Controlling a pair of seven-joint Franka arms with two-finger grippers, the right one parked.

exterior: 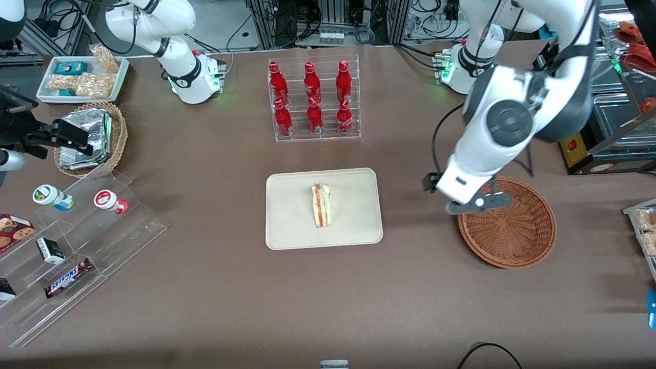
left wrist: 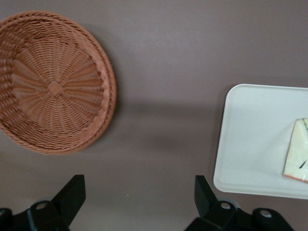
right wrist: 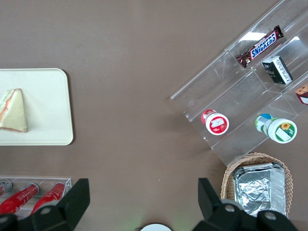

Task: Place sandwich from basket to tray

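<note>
The gripper [left wrist: 134,202] hung wide open and empty above the table, at the basket's [exterior: 512,233] ten o'clock rim. The sandwich [exterior: 322,205] lay on the tray [exterior: 287,225].

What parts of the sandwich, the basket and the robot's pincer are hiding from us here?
- Sandwich: the left wrist view's edge cuts it off.
- Basket: in the front view the working arm covers part of its rim.
- Pincer, open over the bare table between basket and tray: only its fingers show.

High front overview of the whole table [exterior: 215,287]; both downward wrist views sharing the tray [exterior: 287,230].
</note>
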